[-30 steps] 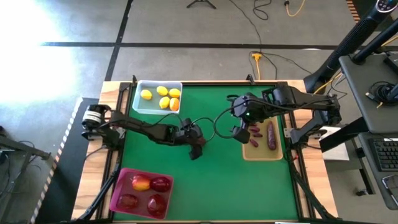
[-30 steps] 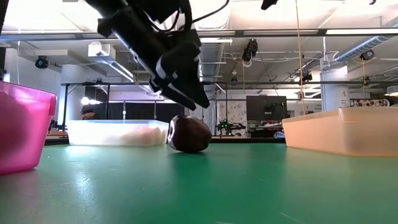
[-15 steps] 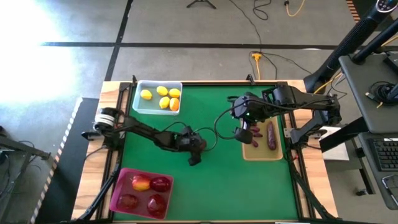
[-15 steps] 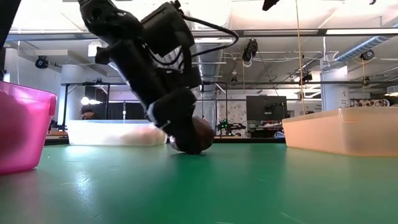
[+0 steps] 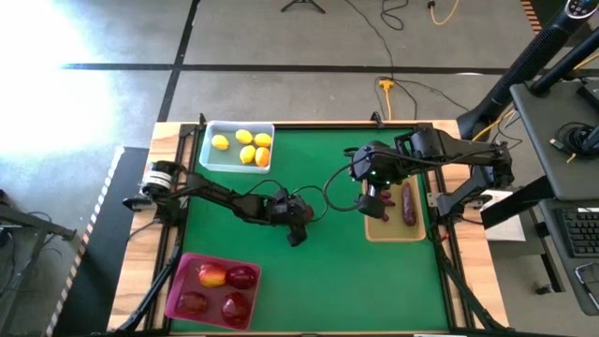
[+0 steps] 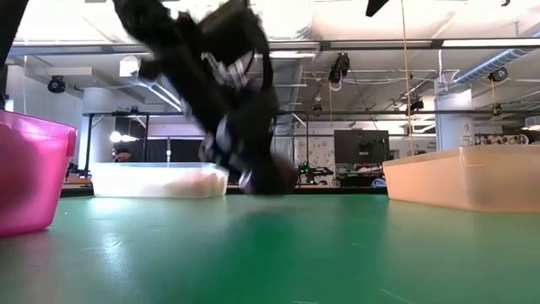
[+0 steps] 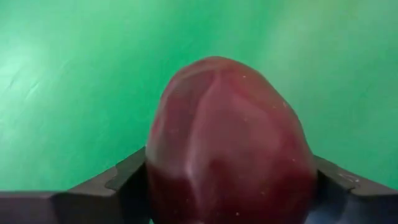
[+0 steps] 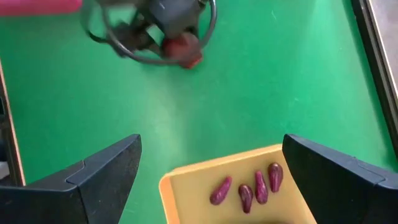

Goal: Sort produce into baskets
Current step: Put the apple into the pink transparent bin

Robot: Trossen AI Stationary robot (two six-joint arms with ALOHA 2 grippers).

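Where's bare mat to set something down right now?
Free: the green mat between the magenta-pink bin and the flat tan tray, and the strip between the clear plastic bin and the right end effector. Crowded: mid-table, where the left end effector straddles a dark red fruit.

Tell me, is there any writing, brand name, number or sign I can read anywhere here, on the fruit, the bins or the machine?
No text can be read in any view.
Fruit and bins: the red fruit between the left pincer's fingers, the lemons, the pink bin, the clear bin and the tan tray show no labels.
Room: the signs on the far wall in the low view are too small to read.
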